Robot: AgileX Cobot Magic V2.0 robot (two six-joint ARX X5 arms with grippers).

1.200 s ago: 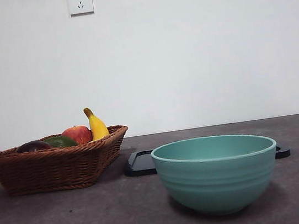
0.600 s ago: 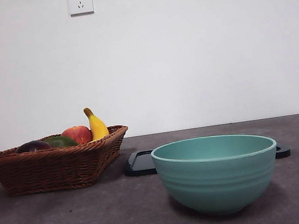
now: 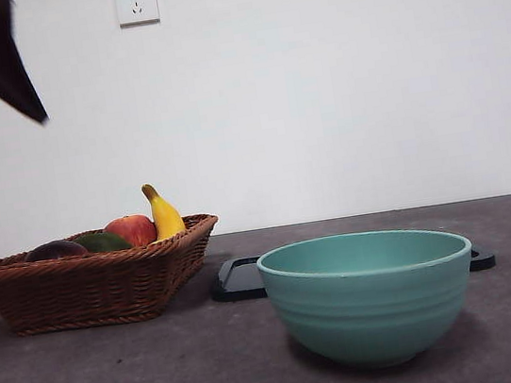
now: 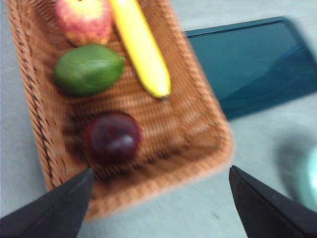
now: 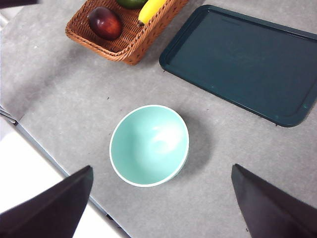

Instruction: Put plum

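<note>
I see the plum [image 4: 113,137] lying in the wicker basket [image 4: 198,144], near its corner, apart from the green fruit [image 4: 88,69], banana [image 4: 140,47] and apple [image 4: 83,20]. My left tool [image 4: 158,198] hangs above it, spread and empty. My right tool [image 5: 161,198], also spread, hovers high over the teal bowl [image 5: 149,145] beside the dark tray [image 5: 237,62]. I can read no writing.

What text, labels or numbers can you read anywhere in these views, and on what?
None can be read.
Wall socket: a tiny mark at its top left corner, too small to read.
Wicker basket, plum, teal bowl and dark tray: no print visible.
</note>
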